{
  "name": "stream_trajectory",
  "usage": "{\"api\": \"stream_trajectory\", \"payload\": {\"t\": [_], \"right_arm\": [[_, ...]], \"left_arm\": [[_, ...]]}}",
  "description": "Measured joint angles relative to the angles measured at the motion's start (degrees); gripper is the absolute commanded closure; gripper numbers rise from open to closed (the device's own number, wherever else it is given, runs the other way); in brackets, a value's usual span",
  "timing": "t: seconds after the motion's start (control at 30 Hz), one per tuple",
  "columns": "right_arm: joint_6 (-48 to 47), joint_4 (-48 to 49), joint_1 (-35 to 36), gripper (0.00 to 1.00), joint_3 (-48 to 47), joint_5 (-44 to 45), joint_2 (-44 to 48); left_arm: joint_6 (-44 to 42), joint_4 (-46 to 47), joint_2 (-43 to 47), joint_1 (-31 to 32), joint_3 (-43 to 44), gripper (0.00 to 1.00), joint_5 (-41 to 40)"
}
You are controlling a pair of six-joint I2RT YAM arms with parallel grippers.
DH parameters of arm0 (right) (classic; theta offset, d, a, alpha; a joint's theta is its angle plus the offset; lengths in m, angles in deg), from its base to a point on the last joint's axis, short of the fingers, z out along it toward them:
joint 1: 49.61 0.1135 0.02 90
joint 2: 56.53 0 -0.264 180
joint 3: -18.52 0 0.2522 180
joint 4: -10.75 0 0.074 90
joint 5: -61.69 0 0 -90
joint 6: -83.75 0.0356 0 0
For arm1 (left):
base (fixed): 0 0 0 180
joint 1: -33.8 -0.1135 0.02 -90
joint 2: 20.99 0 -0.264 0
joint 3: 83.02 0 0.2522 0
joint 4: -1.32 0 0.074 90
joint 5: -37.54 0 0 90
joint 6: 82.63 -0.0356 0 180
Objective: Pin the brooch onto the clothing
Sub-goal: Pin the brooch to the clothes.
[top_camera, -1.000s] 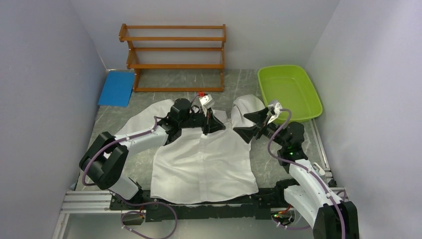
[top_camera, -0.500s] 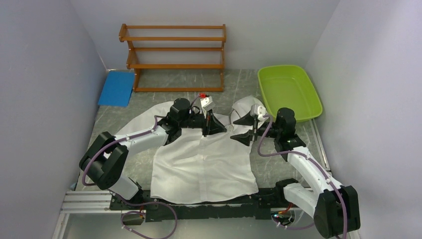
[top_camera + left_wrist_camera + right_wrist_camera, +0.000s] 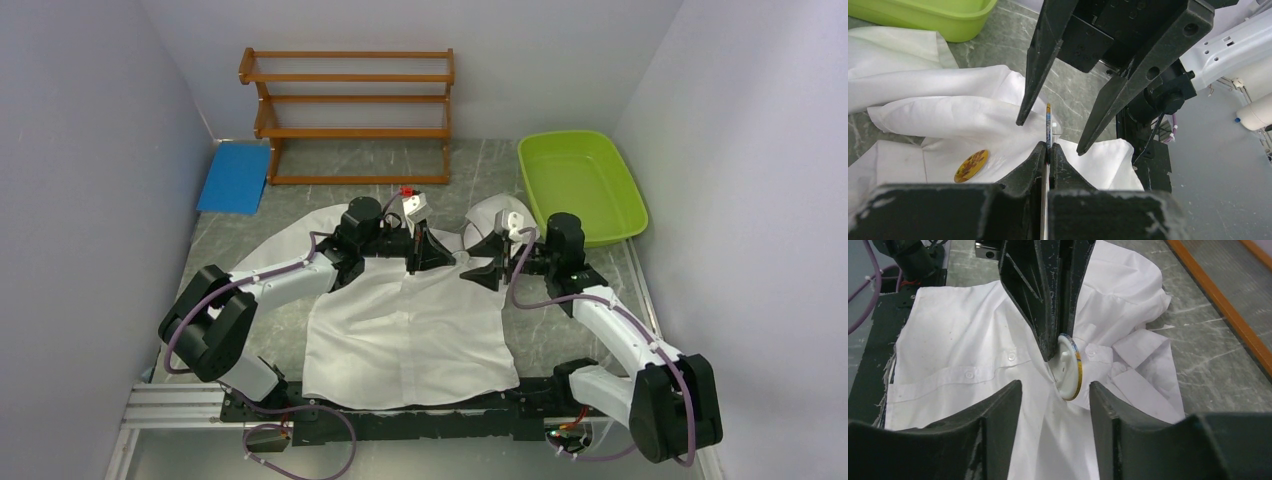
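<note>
Grey table (image 3: 480, 160) bears shirt (image 3: 410, 330); left gripper (image 3: 1048, 152) pinches brooch (image 3: 1067, 369), back shown by right wrist; right gripper (image 3: 1055, 386) half-open, empty.

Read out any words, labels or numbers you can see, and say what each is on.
None readable.
The yellow badge on the shirt has a pattern too small to make out.
The brooch in the left gripper shows only its white back and edge.
</note>
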Motion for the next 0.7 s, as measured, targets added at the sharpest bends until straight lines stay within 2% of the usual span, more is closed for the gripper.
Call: {"api": "stream_trajectory", "payload": {"t": [0.2, 0.33, 0.47, 0.53, 0.7], "right_arm": [[0.6, -0.2, 0.8, 0.42, -2.1, 2.3, -1.7], [1.0, 0.2, 1.0, 0.59, -2.6, 3.6, -1.7], [1.5, 0.1, 1.2, 0.62, -2.8, 3.8, -1.8], [1.4, -0.3, 1.3, 0.67, -3.3, 3.8, -2.1], [1.5, -0.8, 1.4, 0.69, -3.6, 3.8, -2.4]], "left_arm": [[-0.3, -0.3, 0.0, 0.0, 0.0, 0.97, 0.0], [-0.5, -0.5, 0.0, 0.0, 0.0, 0.97, 0.0], [-0.5, -0.6, 0.3, 0.0, 0.0, 0.97, 0.0], [-0.5, -0.6, 0.4, -0.1, 0.0, 0.97, 0.0], [-0.9, -0.9, 0.4, -0.3, 0.1, 0.97, -0.2]]}}
